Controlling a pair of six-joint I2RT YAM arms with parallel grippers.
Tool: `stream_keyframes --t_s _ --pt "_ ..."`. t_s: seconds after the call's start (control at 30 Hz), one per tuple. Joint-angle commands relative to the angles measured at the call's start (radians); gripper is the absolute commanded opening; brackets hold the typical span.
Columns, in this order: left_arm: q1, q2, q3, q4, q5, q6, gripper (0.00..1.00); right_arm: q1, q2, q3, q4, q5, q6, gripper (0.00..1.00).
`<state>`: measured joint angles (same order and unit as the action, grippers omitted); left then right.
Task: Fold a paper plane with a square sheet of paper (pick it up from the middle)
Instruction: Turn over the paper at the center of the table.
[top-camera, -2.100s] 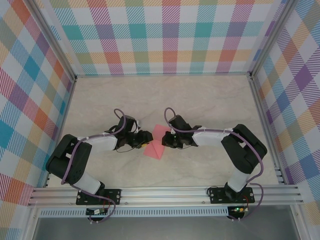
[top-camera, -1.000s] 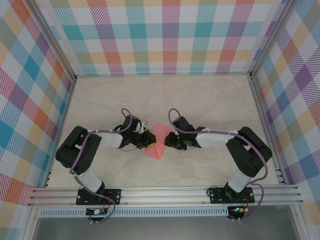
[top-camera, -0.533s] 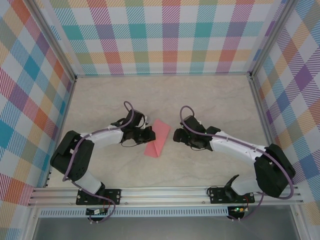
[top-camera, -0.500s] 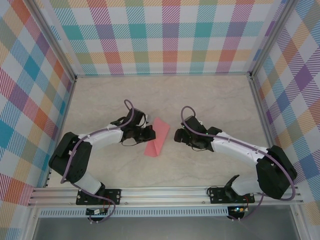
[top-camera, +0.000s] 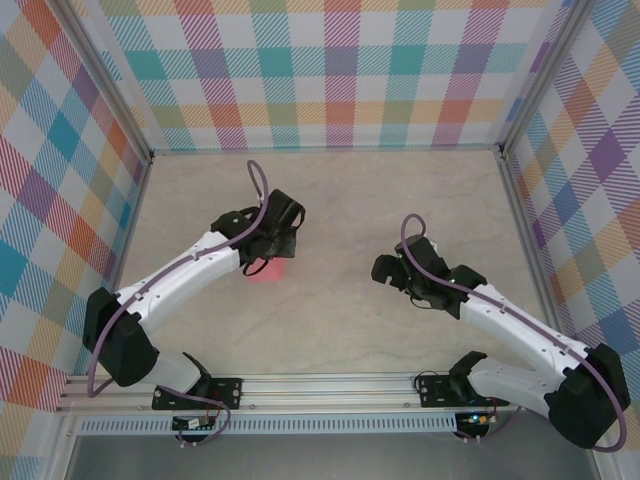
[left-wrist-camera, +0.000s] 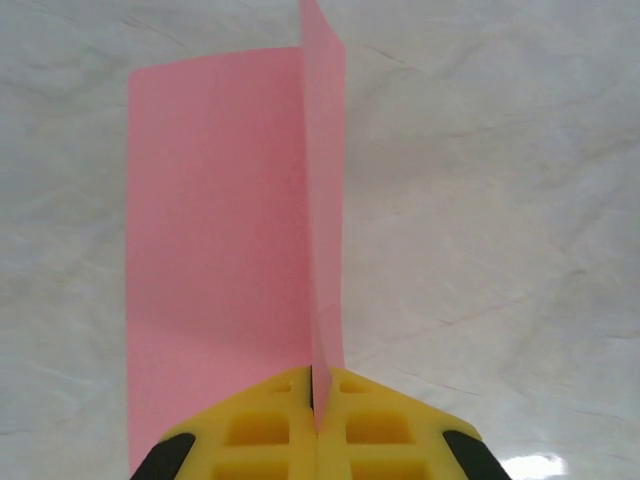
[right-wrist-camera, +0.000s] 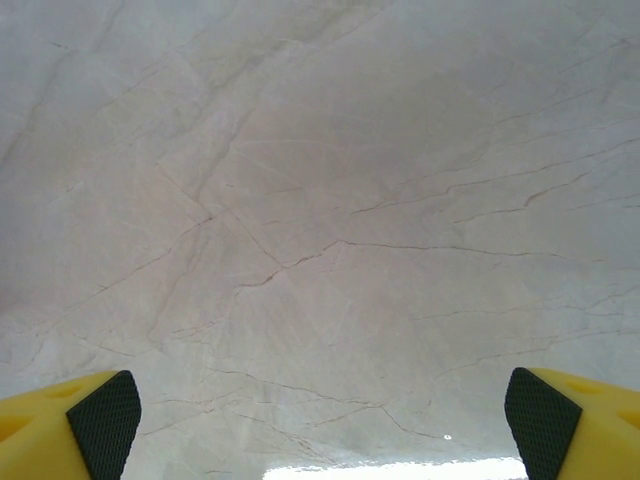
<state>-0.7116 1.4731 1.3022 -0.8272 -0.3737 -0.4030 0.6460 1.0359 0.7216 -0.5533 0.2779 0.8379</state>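
**Salmon-pink creased sheet of paper (left-wrist-camera: 220, 250) clamped on the left**

The black-and-yellow left end effector (top-camera: 272, 250) has its yellow fingers (left-wrist-camera: 265, 440) pressed together on the sheet's upright fold. The wider flap spreads out to their left, over the pale marble-patterned desk (top-camera: 350, 200). From above, the sheet shows as a pink patch just under that end effector, left of centre. The right end effector (top-camera: 382, 268) hovers well apart from it, its black-padded fingers (right-wrist-camera: 100, 420) spread wide.
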Motion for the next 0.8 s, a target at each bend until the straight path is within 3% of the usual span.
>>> stream_keyframes --t_s 0.0,0.17,0.37,0.6,0.77 --pt "-0.034 0.096 0.037 -0.129 -0.264 0.041 0.02 -0.015 -0.033 -0.032 -0.067 -0.010 0.008 0.97" --pt "-0.063 0.275 0.076 -0.144 -0.435 0.029 0.02 -0.044 -0.089 -0.070 -0.081 -0.018 0.008 0.97" --pt "-0.105 0.492 0.137 -0.123 -0.496 0.000 0.02 -0.096 -0.118 -0.082 -0.133 -0.030 0.005 0.97" --pt "-0.157 0.659 0.208 -0.064 -0.352 -0.038 0.03 -0.135 -0.114 -0.068 -0.166 -0.041 0.001 0.97" --pt "-0.157 0.689 0.215 -0.015 -0.224 -0.064 0.08 -0.155 -0.112 -0.056 -0.167 -0.039 0.002 0.97"
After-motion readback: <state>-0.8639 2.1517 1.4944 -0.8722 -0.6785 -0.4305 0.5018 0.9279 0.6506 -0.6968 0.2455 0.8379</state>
